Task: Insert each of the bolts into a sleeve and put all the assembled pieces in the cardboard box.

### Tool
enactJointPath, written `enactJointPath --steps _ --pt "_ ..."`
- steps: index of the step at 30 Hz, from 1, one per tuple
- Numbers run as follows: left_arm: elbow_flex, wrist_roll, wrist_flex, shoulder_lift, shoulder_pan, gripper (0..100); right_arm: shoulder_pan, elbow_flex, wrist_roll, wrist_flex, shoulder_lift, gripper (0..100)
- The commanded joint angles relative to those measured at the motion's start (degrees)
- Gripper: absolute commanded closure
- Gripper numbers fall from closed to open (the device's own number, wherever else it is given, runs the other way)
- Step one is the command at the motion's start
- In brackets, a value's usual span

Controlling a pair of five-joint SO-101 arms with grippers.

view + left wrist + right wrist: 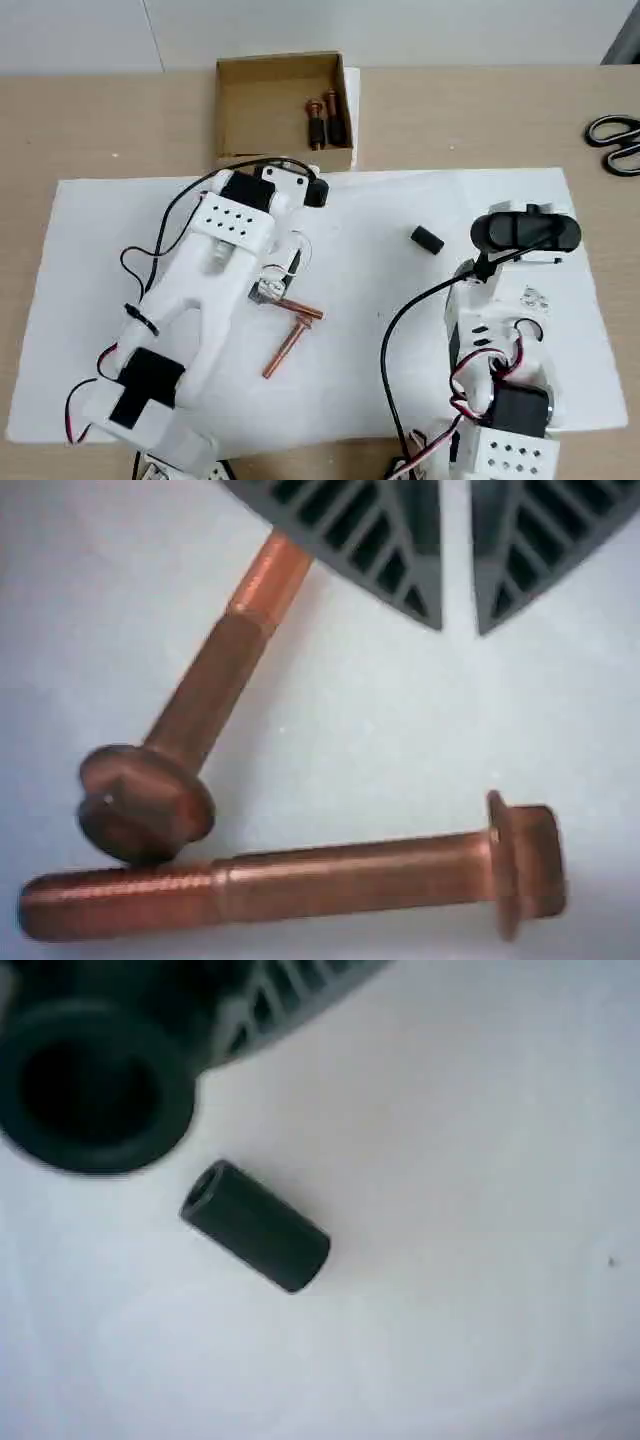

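Presently, stock by position, left to right.

- Left gripper (458, 620): fingers parted by a narrow gap and holding nothing. It hangs low over the white paper sheet (100, 250), with one finger above a bolt's shank tip.
- Two copper flange bolts (340, 880): loose on the sheet, the head of one against the threaded end of the other.
- Cardboard box (240, 110): beyond the bolts, with two assembled pieces (325, 120) inside.
- Loose sleeve (427, 239): lying on its side, well apart from the bolts.
- Right gripper (520, 232): appears closed on a second sleeve (95, 1090), bore toward its camera.

Step in hand, as I judge it: picking up a bolt. You will need to straddle one shank without dragging its neighbour.

The left wrist view settles the bolts' contact, which the high view leaves unclear. The high view gives the box's contents.
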Motion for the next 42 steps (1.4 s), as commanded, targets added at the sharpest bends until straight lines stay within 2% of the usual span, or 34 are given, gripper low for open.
enactJointPath --steps 1,7,11,17,25,42 --pt "-2.2 -1.4 1.3 1.3 0.4 99 0.3 -0.3 0.3 -0.4 0.2 99.5" --pt "-2.2 -1.4 -0.2 5.0 1.7 99 0.3 -0.3 0.3 -0.4 0.2 99.5" --pt "-2.2 -1.4 1.0 5.0 5.5 94 0.3 -0.3 0.4 -0.4 0.2 99.5" --pt "-2.2 -2.1 1.3 4.0 11.1 93 0.3 -0.3 0.4 -0.4 0.2 99.5" --pt "-0.7 -2.9 1.5 -3.1 11.5 90 0.3 1.0 0.4 -0.4 0.2 99.5" --pt "0.6 -5.2 -2.3 6.6 11.3 88 0.3 1.8 0.4 -0.5 -0.2 99.5"
